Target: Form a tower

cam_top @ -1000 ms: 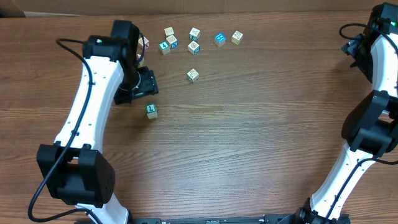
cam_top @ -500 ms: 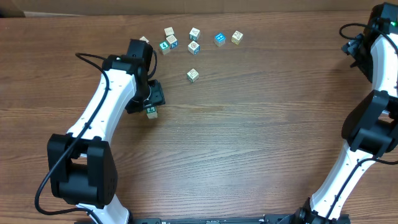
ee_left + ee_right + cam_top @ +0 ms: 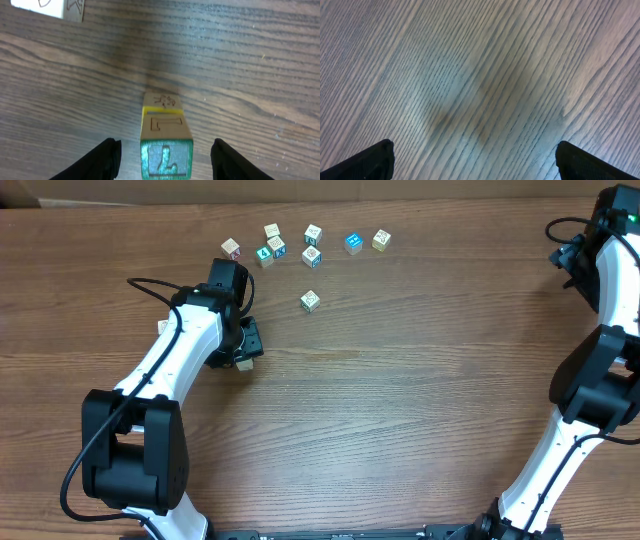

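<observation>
Tower [image 3: 162, 127] stands on the bench [image 3: 260, 65] between the closing left hand [image 3: 165, 157]'s fingers [image 3: 100, 160], a gap either side, while the right hand [image 3: 475, 162] hangs spread wide.

Your left arm stretches forward and the left tool [image 3: 165, 146] points down, jaws parted. Your right arm stands bent at the side, the right tool [image 3: 475, 146] spread wide.

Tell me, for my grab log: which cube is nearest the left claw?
The green L-faced cube, between the left claw's open fingers; one other cube is right beneath it, the rest lie farther off across the table.
</observation>
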`<state>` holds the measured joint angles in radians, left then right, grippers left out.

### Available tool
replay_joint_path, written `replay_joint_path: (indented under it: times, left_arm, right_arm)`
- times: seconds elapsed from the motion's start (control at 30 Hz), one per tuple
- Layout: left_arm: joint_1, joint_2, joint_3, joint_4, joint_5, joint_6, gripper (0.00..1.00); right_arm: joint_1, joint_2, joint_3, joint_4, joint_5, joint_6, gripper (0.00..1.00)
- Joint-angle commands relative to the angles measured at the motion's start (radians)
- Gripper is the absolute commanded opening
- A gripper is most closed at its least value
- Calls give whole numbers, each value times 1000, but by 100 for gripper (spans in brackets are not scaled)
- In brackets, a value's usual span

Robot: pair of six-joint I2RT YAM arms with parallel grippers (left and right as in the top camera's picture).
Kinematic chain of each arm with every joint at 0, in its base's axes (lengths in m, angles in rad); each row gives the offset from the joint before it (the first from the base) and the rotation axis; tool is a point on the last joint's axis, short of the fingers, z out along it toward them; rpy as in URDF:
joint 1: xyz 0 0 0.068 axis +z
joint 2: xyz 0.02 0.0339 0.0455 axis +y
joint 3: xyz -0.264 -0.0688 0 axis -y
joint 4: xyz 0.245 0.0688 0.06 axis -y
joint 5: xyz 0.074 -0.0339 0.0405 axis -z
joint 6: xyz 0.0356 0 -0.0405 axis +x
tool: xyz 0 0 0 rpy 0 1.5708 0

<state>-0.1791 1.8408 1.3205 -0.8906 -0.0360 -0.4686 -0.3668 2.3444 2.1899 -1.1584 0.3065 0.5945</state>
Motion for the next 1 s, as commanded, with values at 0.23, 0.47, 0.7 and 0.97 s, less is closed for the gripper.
replay_joint_path:
  times: [0.23,0.47,0.7,0.97]
  left_arm:
    - [2,5,-37,31,-26,-3,42]
    - [2,5,-37,35,-27,-3,35]
    - [2,5,-37,36,-28,-3,32]
    - [2,5,-37,58,-27,-3,29]
  right_arm:
    - [1,7,15,6,14,0,100]
    - [1,7,15,6,14,0,100]
    - [1,7,15,6,14,0,100]
    - [1,7,15,6,14,0,100]
